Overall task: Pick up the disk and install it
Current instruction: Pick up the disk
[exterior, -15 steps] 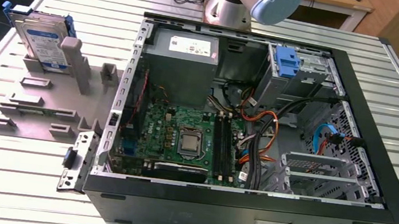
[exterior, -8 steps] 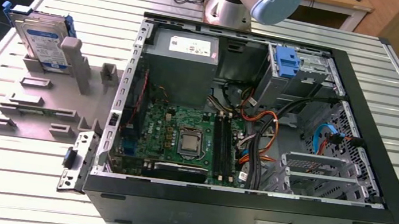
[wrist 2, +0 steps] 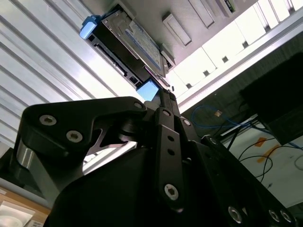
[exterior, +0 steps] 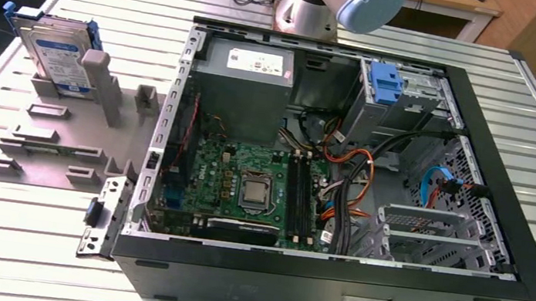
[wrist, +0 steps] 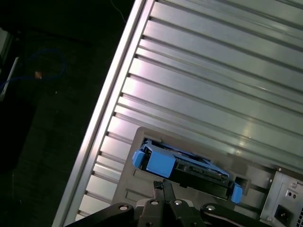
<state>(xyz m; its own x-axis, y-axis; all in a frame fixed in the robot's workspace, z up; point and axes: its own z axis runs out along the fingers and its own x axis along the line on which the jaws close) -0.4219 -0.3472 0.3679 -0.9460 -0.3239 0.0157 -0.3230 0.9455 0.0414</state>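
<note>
arm: silver-grey cylindrical metal arm tube (exterior: pixel 302 11), smooth, exterior view | joint: pale blue rounded plastic joint cap (exterior: pixel 371 1) at its end | tool: matte black metal gripper (wrist 2: pixel 163 94), long angular linkage bars, broad rounded side plates, both wrist views | fasteners: small silver round-head screws (wrist 2: pixel 171 190) dotted along bars and plates | extra: silver cylindrical bushing (wrist 2: pixel 22 153) under one plate

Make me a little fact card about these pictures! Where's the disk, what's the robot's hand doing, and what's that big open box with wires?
disk: standing on its edge in a grey holder, blue carrier around it
where: to the exterior view's left of the box
hand: shut, holding nothing, pointed at the disk's blue end
big box: a computer case lying open, with circuit board and cables showing
table: ribbed metal, holds the case and holder
job so far: disk not yet picked up
</note>
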